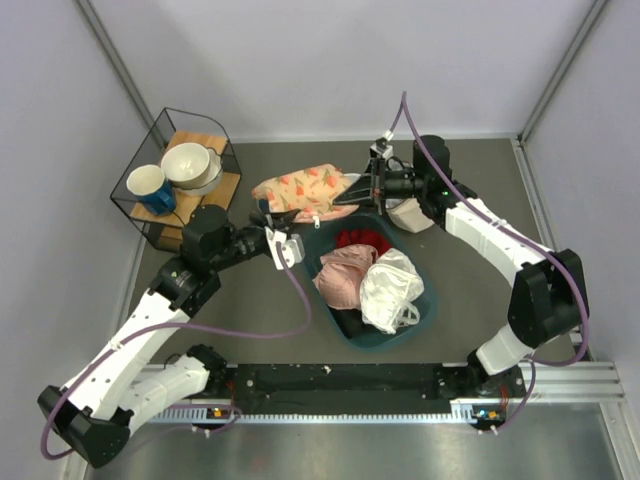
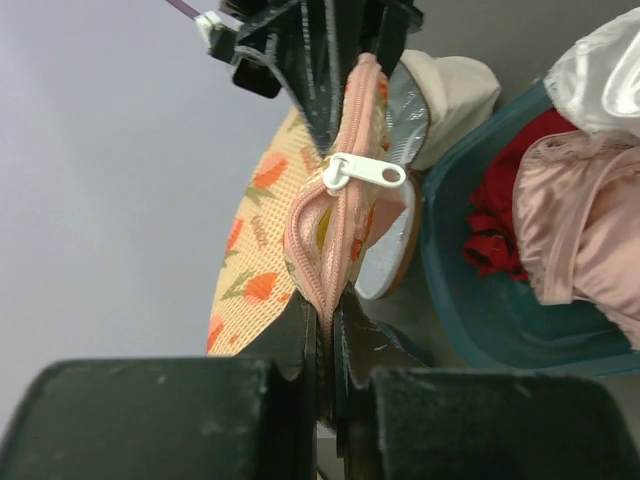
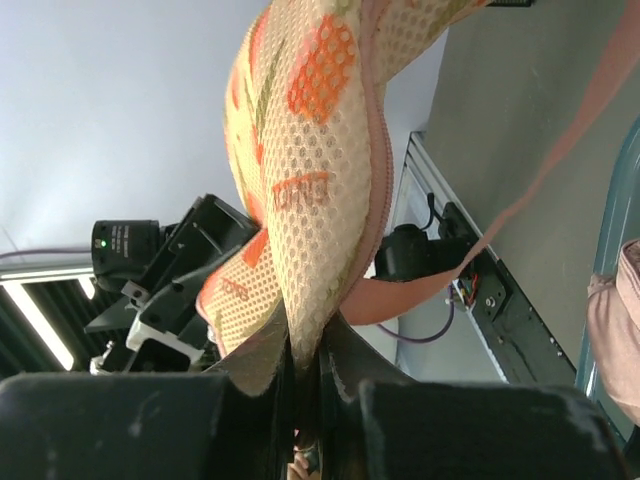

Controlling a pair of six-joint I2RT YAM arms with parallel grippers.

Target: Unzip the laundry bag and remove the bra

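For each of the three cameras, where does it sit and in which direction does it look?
Top external: above and behind the arm bases, looking down on the table; both arms show, with the left gripper and right gripper on opposite ends of the laundry bag.
Left wrist: on the left arm, looking along its own fingers toward the right gripper.
Right wrist: on the right arm, looking along its own fingers toward the left arm.
Shared: both wrist views show the bag between the arms.
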